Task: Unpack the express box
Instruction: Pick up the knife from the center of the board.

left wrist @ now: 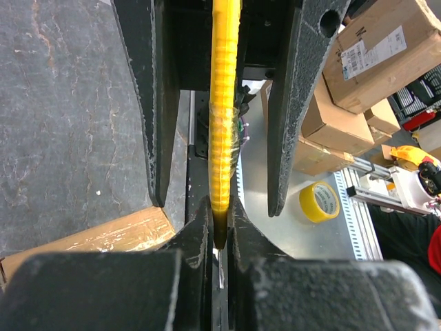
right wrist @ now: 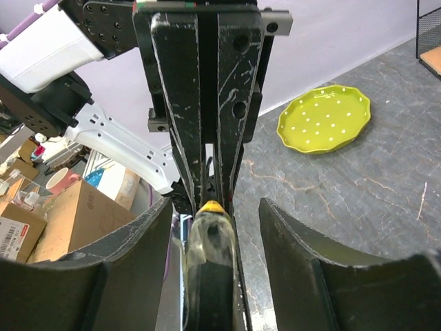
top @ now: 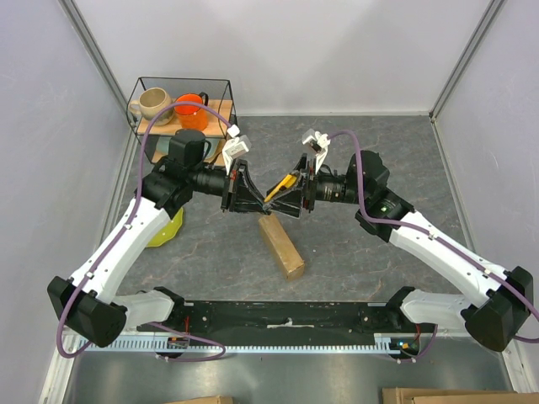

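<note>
The express box (top: 281, 244), brown cardboard with clear tape, lies on the grey table in front of both grippers; one end shows in the left wrist view (left wrist: 96, 238). A yellow utility knife (top: 285, 185) is held in the air above it. My left gripper (top: 259, 204) is shut on the knife's dark tip (left wrist: 219, 221). My right gripper (top: 282, 195) is open, its fingers (left wrist: 296, 103) spread on either side of the knife's yellow handle (left wrist: 224, 103) and not touching it. In the right wrist view the knife (right wrist: 210, 262) lies between the open right gripper (right wrist: 215, 207).
A green dotted plate (top: 167, 229) lies at the left under my left arm, also in the right wrist view (right wrist: 324, 118). A wire shelf (top: 181, 105) with a beige and an orange mug stands at the back left. Cardboard boxes and a tape roll (left wrist: 318, 201) lie beyond the table.
</note>
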`<state>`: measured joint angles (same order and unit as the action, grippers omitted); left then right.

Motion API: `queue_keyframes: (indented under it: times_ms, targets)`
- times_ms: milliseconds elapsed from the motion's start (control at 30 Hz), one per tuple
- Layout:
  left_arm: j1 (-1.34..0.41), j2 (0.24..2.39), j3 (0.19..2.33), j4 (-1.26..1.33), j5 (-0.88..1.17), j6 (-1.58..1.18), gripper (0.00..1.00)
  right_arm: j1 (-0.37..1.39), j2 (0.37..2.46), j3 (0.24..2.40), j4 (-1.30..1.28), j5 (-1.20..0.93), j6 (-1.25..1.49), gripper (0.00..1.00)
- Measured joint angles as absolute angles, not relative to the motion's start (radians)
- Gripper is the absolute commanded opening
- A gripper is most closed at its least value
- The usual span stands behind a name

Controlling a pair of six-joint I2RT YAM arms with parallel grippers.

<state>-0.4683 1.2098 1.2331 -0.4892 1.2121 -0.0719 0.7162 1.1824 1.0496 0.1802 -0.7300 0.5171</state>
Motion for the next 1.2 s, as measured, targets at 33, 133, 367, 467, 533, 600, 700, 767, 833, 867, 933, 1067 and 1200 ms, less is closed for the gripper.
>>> queue_keyframes:
  times_ms: [33, 133, 367, 467, 533, 600, 700, 767, 833, 867, 933, 1067, 1200]
  targets:
    - [-0.467, 1.210, 1.233, -0.483, 1.213, -0.076, 0.02, 0.717, 1.179, 1.043, 0.181, -0.729, 0.517, 0.57]
    - [-0.466, 1.210, 1.233, -0.471, 1.214, -0.085, 0.02, 0.718, 1.174, 1.031, 0.185, -0.725, 0.521, 0.52]
    - [-0.464, 1.210, 1.216, -0.461, 1.213, -0.088, 0.02, 0.718, 1.198, 1.026, 0.287, -0.721, 0.567, 0.37]
    - [-0.458, 1.209, 1.214, -0.462, 1.213, -0.088, 0.02, 0.718, 1.209, 1.026, 0.316, -0.717, 0.583, 0.31]
    - [-0.458, 1.209, 1.214, -0.461, 1.215, -0.088, 0.02, 0.718, 1.211, 1.026, 0.329, -0.714, 0.591, 0.24]
    - [-0.458, 1.205, 1.214, -0.462, 1.215, -0.088, 0.02, 0.718, 1.215, 1.026, 0.340, -0.714, 0.600, 0.16]
    - [-0.456, 1.201, 1.214, -0.464, 1.214, -0.088, 0.02, 0.717, 1.219, 1.026, 0.347, -0.714, 0.608, 0.04]
    - [-0.456, 1.200, 1.214, -0.468, 1.213, -0.088, 0.02, 0.717, 1.219, 1.026, 0.345, -0.714, 0.606, 0.00]
    - [-0.456, 1.199, 1.214, -0.476, 1.211, -0.084, 0.02, 0.718, 1.219, 1.026, 0.337, -0.712, 0.601, 0.00]
    - [-0.456, 1.199, 1.214, -0.480, 1.209, -0.081, 0.02, 0.718, 1.216, 1.026, 0.329, -0.709, 0.597, 0.00]
    - [-0.456, 1.199, 1.214, -0.489, 1.208, -0.073, 0.02, 0.720, 1.209, 1.026, 0.308, -0.702, 0.584, 0.00]
    - [-0.468, 1.197, 1.214, -0.496, 1.208, -0.053, 0.02, 0.729, 1.182, 1.037, 0.239, -0.689, 0.544, 0.00]
    - [-0.477, 1.196, 1.214, -0.496, 1.205, -0.034, 0.39, 0.738, 1.164, 1.049, 0.182, -0.662, 0.514, 0.00]
